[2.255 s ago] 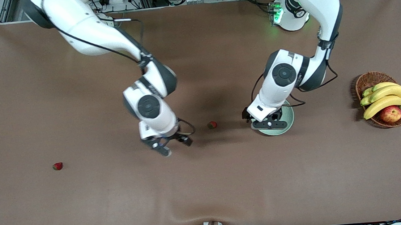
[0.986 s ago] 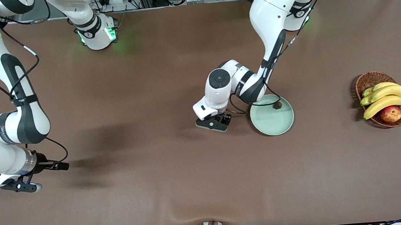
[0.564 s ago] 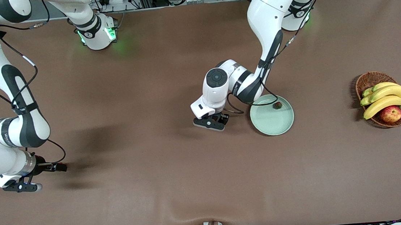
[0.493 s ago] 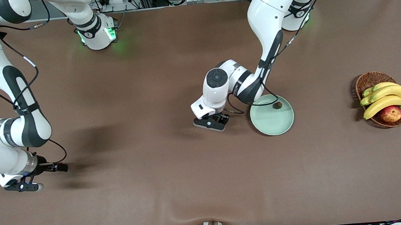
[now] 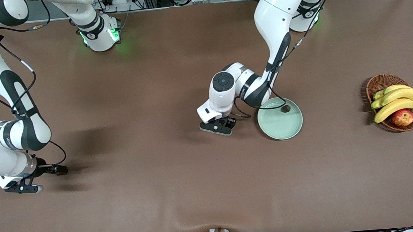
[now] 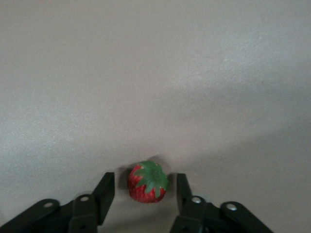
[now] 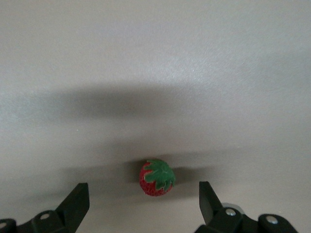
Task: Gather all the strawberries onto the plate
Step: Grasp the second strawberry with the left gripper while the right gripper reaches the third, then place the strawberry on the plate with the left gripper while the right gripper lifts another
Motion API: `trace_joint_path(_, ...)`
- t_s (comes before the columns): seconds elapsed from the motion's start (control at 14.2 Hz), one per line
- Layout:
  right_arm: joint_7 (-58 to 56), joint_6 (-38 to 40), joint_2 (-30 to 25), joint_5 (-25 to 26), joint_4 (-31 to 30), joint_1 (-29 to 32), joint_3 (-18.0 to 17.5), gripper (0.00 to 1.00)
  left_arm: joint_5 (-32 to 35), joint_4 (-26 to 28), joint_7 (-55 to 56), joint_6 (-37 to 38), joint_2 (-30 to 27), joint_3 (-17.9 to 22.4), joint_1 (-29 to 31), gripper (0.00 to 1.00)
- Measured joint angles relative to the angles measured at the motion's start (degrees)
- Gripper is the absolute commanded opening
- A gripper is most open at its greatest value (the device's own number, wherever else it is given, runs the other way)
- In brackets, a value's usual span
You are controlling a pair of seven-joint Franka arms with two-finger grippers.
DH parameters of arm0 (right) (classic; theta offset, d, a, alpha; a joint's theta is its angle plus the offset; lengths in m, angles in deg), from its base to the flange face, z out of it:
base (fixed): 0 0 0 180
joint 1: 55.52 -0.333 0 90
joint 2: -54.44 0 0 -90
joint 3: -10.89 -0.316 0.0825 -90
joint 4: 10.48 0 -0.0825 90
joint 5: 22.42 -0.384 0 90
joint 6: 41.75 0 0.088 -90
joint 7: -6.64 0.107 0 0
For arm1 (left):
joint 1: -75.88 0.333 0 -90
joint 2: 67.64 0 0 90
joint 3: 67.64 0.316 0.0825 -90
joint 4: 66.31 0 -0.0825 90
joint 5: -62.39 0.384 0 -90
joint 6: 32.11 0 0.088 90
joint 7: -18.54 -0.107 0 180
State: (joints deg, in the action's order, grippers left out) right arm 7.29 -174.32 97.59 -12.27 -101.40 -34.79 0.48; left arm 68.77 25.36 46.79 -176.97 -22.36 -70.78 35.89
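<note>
The pale green plate [image 5: 280, 128] lies mid-table with one strawberry [image 5: 285, 108] in it by the rim. My left gripper [image 5: 217, 127] is low beside the plate, toward the right arm's end. In the left wrist view it [image 6: 145, 175] is open, and a second strawberry [image 6: 148, 182] sits on the cloth between its fingers with a narrow gap on each side. My right gripper [image 5: 23, 189] is near the right arm's end of the table. It [image 7: 143, 185] stands wide open round a third strawberry [image 7: 157, 177]. The front view hides both of these berries.
A brown wicker basket [image 5: 375, 84] with bananas [image 5: 397, 99] and a red-yellow apple [image 5: 403, 117] stands toward the left arm's end. The brown cloth [image 5: 183, 192] lies flat near the front edge.
The left gripper has come off the plate, where a berry now lies, and gone down over the middle berry. The right arm has swung out to the berry at its end.
</note>
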Motion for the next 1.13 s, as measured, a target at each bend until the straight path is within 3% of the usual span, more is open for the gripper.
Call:
trace_joint_path(0.07,0.0,-0.3,0.5,0.0,0.0,0.0,0.0,1.0,0.0,0.0,0.0,0.0,0.1,0.0,0.0,0.08)
trace_joint_path(0.14,0.0,-0.5,1.0,0.0,-0.1,0.1,0.0,1.0,0.1,0.0,0.0,0.0,0.1,0.1,0.0,0.04)
trace_joint_path(0.35,0.0,-1.1,1.5,0.0,-0.1,0.5,0.0,1.0,0.1,-0.1,0.0,0.2,0.1,0.1,0.1,0.05)
trace_joint_path(0.7,0.0,-1.7,1.6,0.0,-0.1,0.6,0.0,0.52,0.2,-0.5,0.0,8.6,-4.1,0.7,2.1,0.05)
trace_joint_path(0.92,-0.1,-1.7,1.6,0.0,0.0,0.8,0.0,0.01,0.4,2.2,-2.2,11.1,-8.2,0.8,5.9,0.05)
trace_joint_path(1.13,-1.2,-1.8,1.6,0.0,0.0,0.8,-0.1,0.0,0.4,6.7,-5.7,11.1,-11.4,0.9,10.4,0.06)
